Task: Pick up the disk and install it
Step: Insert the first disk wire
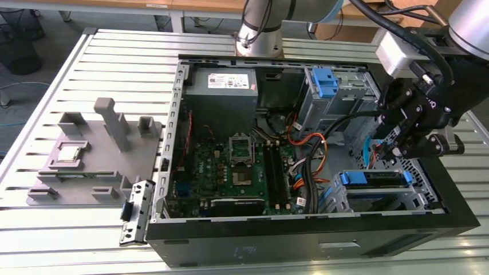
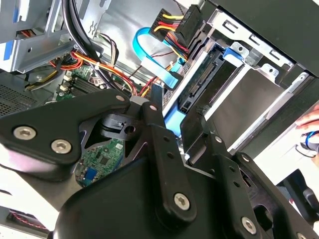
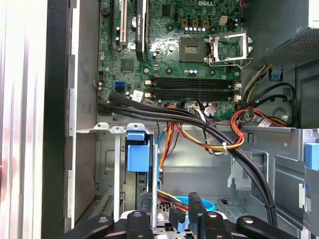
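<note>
The disk (image 1: 372,179) stands on its edge in the metal cage (image 1: 425,182) at a corner of the open computer case (image 1: 306,243), on the exterior view's right. It looks like it sits in its slot, but I cannot tell if it is pushed all the way in. The gripper (image 2: 176,105) hangs just above the disk's blue edge. Its jaws are spread apart and pinch nothing, and the blue edge shows in the gap between them. To do this part well, I think the arm should move straight and slow over the slot. The thin blue cable (image 2: 149,62) and the red and orange wires (image 3: 219,143) are very close, so the jaws should not hook them. The disk should sit straight, not tipped.
</note>
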### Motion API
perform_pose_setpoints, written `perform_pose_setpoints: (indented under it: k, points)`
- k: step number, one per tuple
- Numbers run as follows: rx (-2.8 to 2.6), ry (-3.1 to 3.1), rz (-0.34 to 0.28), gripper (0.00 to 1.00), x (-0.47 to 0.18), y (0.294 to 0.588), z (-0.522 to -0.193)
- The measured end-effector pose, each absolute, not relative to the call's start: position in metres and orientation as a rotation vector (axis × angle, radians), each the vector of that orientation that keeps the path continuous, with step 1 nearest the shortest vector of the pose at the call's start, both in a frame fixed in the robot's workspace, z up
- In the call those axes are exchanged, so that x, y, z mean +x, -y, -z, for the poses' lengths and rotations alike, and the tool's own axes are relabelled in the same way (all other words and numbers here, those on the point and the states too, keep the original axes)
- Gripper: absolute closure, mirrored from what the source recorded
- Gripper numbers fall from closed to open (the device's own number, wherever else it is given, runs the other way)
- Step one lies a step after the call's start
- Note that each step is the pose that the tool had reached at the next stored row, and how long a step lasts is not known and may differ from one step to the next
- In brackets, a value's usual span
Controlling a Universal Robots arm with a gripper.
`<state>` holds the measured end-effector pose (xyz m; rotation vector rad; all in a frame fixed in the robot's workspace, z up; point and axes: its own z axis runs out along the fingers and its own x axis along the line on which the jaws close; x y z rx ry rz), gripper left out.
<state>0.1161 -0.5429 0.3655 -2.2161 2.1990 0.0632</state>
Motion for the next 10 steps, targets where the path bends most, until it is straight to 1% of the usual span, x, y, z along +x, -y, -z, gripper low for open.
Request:
perform_pose_setpoints:
  k: [10]
  points:
    - [-2.216, -2.199, -0.063, 0.58, 0.1179, 0.5427, -0.3646]
